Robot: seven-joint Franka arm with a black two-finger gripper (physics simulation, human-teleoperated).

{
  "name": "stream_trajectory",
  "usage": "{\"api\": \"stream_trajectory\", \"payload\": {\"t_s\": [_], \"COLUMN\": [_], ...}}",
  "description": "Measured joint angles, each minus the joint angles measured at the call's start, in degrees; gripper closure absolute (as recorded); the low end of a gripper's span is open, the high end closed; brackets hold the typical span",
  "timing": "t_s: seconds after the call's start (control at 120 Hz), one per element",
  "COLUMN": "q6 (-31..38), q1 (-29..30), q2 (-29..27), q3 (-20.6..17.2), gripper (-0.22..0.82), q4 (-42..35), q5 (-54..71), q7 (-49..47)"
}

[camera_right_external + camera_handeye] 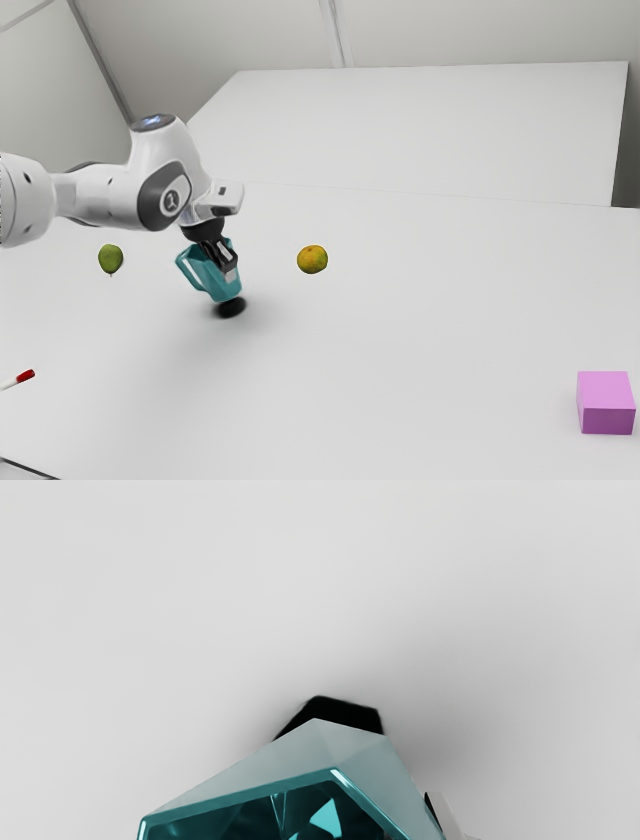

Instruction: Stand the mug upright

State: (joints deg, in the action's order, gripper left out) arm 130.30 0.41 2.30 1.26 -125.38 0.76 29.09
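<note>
Mug point(213, 280), one, teal, faceted, with handle: tilted, its base just above a dark shadow on the table point(400, 350), its mouth toward the camera in the wrist view. Gripper point(226, 266), black, two-fingered: clamped on the mug, one finger against the side wall, the other hidden. Orange fruit point(312, 260), one: near the mug, toward the exterior view's right. Green fruit point(110, 258), one: toward its left. Pink block point(605, 403), one: well apart, at its far right.
</note>
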Motion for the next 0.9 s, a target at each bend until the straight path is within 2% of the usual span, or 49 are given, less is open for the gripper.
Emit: {"api": "stream_trajectory", "payload": {"t_s": [0.533,0.567,0.75,0.9], "q6": [8.59,8.81,9.09,8.40], "q1": [-2.22,-2.20,-2.17,-2.17], "q2": [5.74,5.82,5.14,2.32], "q3": [-0.53,-0.54,-0.56,-0.56], "gripper": [0.78,0.74,0.35,0.17], "q4": [0.03,0.03,0.17,0.49], "q5": [1.77,1.68,1.24,1.06], "q7": [-11.41,-11.75,-13.14,-14.00]}}
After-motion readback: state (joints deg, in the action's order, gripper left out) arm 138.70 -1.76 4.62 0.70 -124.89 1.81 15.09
